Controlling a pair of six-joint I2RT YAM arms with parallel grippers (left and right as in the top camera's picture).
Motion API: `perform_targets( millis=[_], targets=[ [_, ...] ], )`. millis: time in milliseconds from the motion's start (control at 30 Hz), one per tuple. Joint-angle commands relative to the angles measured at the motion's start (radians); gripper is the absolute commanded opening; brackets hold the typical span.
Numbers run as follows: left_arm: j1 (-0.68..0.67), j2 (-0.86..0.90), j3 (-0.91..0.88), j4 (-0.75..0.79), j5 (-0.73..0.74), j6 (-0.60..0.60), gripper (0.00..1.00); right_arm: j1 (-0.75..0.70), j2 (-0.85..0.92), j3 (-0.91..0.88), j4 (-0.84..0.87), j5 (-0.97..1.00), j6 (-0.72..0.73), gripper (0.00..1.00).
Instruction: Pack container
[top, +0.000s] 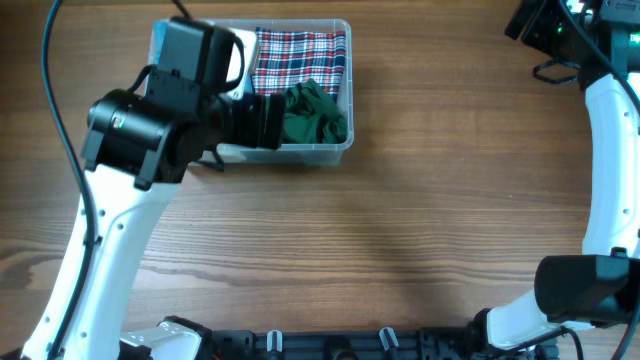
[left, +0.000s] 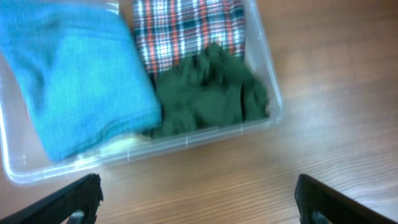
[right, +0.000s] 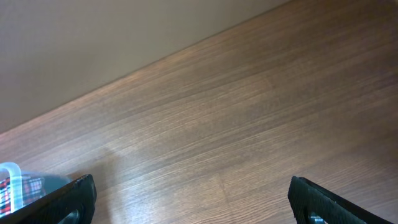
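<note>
The clear plastic container (top: 338, 147) stands at the table's back left. It holds a red plaid cloth (top: 298, 58), a crumpled dark green cloth (top: 315, 113) and, in the left wrist view, a folded blue cloth (left: 74, 93). The container's rim (left: 273, 93), the plaid cloth (left: 186, 31) and the green cloth (left: 211, 93) also show in the left wrist view. My left gripper (left: 198, 202) is open and empty above the container's front part. My right gripper (right: 193, 202) is open and empty over bare wood at the far right. A corner of the container (right: 12, 180) shows in the right wrist view.
The wooden table (top: 420, 230) spreads in front of and to the right of the container. The left arm (top: 150, 130) covers the container's left part in the overhead view. The right arm (top: 610, 130) runs along the right edge. A plain wall (right: 93, 37) lies beyond the table.
</note>
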Motion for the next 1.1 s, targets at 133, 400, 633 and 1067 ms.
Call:
perform_targets(
  millis=[133, 400, 633, 1067],
  targets=[
    [0.035, -0.137, 0.002, -0.058, -0.041, -0.176, 1.0, 0.0, 0.003, -0.004, 0.003, 0.014, 0.007, 1.0],
    [0.064, -0.251, -0.066, -0.03, -0.134, -0.182, 1.0, 0.0, 0.003, -0.004, 0.003, 0.014, 0.007, 0.99],
    [0.243, -0.459, -0.401, 0.336, 0.02, 0.006, 1.0, 0.0, 0.003, -0.004, 0.003, 0.014, 0.007, 1.0],
    [0.519, -0.963, -1.15, 1.02, 0.275, 0.16, 1.0, 0.0, 0.003, -0.004, 0.003, 0.014, 0.008, 0.99]
  ],
)
